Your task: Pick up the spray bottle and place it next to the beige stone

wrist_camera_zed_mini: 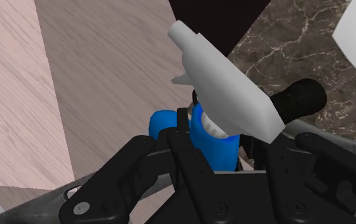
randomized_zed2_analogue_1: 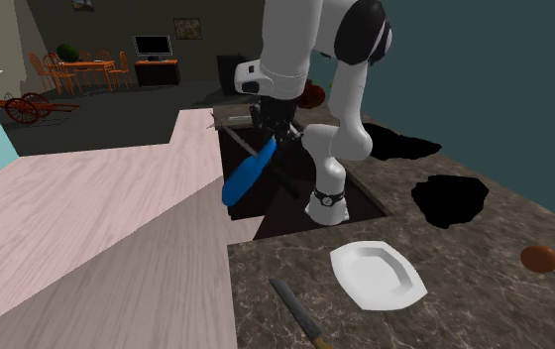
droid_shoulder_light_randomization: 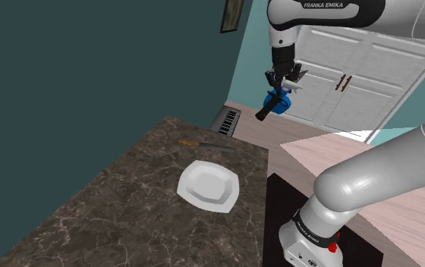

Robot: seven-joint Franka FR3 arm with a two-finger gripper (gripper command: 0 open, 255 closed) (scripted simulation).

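Within end effector (wrist_camera_zed_mini: 218,137), tilted blue spray bottle (wrist_camera_zed_mini: 224,89), white trigger head

White arm (droid_shoulder_light_randomization: 370,178) arched high; claw (droid_shoulder_light_randomization: 281,89) downward, clasped on the spray bottle (randomized_zed2_analogue_1: 247,173)

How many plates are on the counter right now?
1. The white angular-rimmed plate lies on the dark marble counter, near a wooden-handled knife. The white arm hides some counter, so others may be hidden.
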